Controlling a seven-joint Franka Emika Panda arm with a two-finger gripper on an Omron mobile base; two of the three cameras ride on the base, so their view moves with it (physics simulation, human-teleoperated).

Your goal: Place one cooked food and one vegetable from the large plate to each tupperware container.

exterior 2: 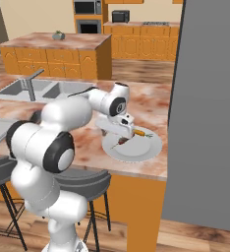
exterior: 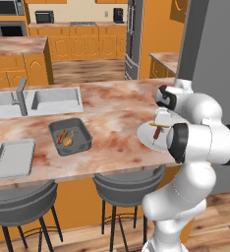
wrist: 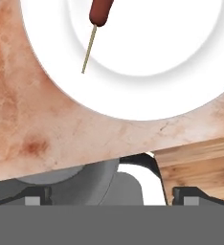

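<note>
A marbled pinkish counter (exterior: pixel 112 106) carries everything — a white plate (exterior 2: pixel 145 150) near its front edge, a dark grey tub (exterior: pixel 70 136) toward the middle, and a shallow light-grey tray (exterior: pixel 13 158) further along — with a steel double sink (exterior: pixel 36 101) set in behind.

Base views flanking, sharing plate (exterior: pixel 147 139)

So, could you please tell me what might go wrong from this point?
1. The large plate lies near the counter's front edge; a downward push could tip or slide it.
2. The open end effector hovers over a skewered sausage on a thin stick; its round body might roll from the fingers.
3. The light-grey flat tray is far across the counter and shallow, so food may slide out.
</note>
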